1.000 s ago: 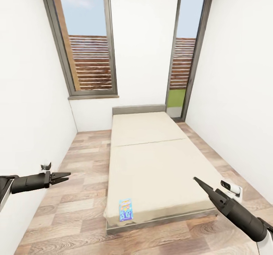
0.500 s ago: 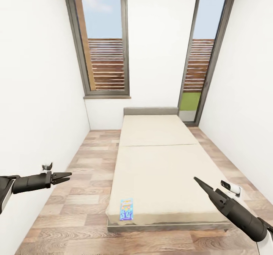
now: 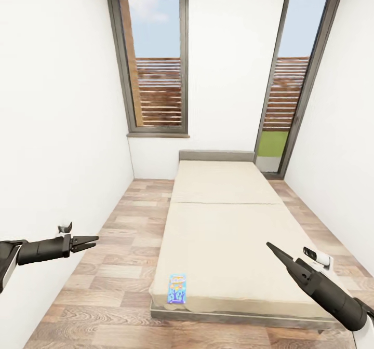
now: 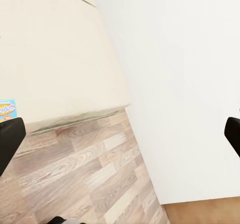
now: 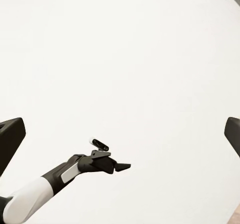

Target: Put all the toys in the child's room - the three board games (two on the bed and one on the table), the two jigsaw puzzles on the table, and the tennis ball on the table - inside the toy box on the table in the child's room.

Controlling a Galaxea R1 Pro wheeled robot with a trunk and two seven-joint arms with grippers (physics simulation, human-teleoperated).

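A blue board game [image 3: 177, 289] lies flat on the beige mattress of the bed [image 3: 228, 224], at its near left corner. It also peeks in at the edge of the left wrist view as the blue board game [image 4: 6, 110], on the bed [image 4: 50, 59]. My left gripper [image 3: 93, 241] hovers open over the floor, left of the bed and well short of the game. My right gripper [image 3: 269, 245] hangs open over the mattress's near right part, holding nothing. Its fingers [image 5: 10, 139] frame a white wall and my left arm [image 5: 75, 171].
White walls close in on both sides. A wood floor strip [image 3: 119, 255] runs between the left wall and the bed. A window [image 3: 156, 63] and a tall glazed door [image 3: 291, 79] stand at the far end. A small camera sits on my left arm.
The camera has moved, so the bed, window and door sit further right and lower in the picture. Both arms hold the same pose, and the game lies where it was on the bed.
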